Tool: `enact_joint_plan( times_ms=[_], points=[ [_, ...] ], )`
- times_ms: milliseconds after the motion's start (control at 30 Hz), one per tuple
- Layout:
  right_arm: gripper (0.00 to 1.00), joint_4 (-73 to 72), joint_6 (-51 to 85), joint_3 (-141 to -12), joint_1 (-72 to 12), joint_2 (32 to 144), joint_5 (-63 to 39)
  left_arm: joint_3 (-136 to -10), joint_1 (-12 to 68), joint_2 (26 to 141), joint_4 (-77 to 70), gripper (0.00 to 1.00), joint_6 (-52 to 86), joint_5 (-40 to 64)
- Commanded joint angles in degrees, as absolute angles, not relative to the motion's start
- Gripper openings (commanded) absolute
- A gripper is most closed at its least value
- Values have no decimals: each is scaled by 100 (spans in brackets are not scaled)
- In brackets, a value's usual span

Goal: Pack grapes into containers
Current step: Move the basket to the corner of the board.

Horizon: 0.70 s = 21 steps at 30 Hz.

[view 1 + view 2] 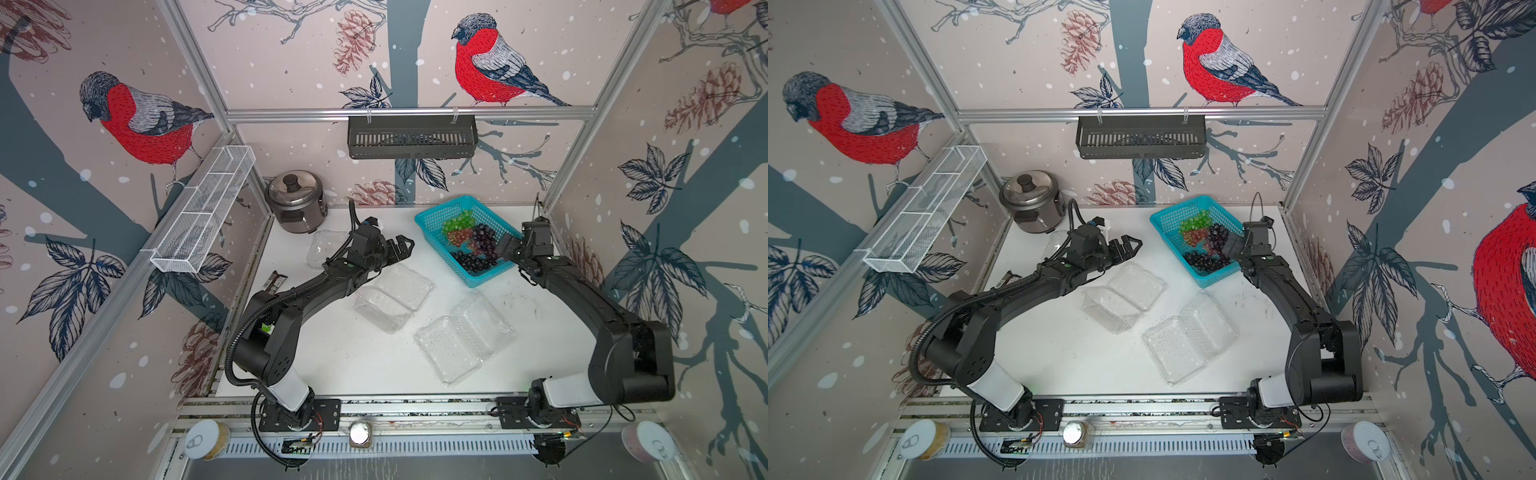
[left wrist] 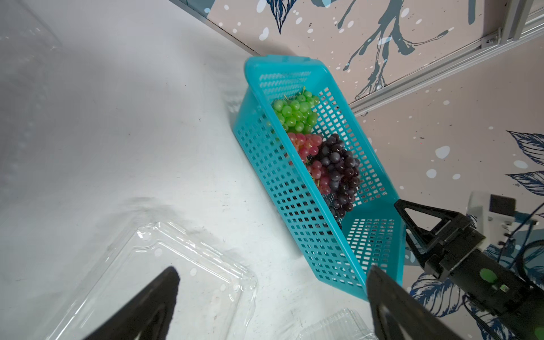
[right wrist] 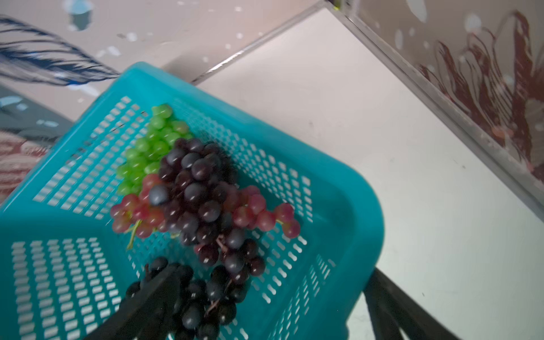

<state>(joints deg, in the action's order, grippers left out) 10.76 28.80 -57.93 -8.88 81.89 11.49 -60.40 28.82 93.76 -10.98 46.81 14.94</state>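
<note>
Green grapes, red grapes, dark purple grapes and black grapes lie in a turquoise basket at the back right. Two clear containers lie open and empty mid-table. The left arm partly hides a third container. My left gripper hangs open and empty above the table, left of the basket. My right gripper is open at the basket's near right corner. One finger is over the black grapes, the other outside the basket wall.
A steel rice cooker stands at the back left. A dark snack wrapper lies by the left wall. A white wire rack and a black shelf hang on the walls. Cans sit on the front rail.
</note>
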Motion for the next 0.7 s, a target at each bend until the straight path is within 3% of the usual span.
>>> enact_joint_plan(
  times_ms=[0, 133, 300, 467, 667],
  points=[
    [99, 1187, 1951, -5940, -1581, 8158, 1753, -6040, 2890, 9328, -1319, 98, 4863, 1708],
    [99, 1455, 1565, -6240, -2591, 8643, 2805, -5957, 2887, 9220, -1383, 98, 4913, 1771],
    [100, 1777, 1719, -6442, -2636, 8986, 3077, -5961, 2891, 9233, -1293, 98, 4887, 1800],
    [98, 1728, 1675, -6773, -2897, 8923, 2600, -5948, 2849, 9114, -1193, 98, 4878, 1799],
    [94, 1523, 1582, -7649, -3525, 9745, 1556, -5579, 2521, 8799, -1544, 98, 5401, 2300]
  ],
)
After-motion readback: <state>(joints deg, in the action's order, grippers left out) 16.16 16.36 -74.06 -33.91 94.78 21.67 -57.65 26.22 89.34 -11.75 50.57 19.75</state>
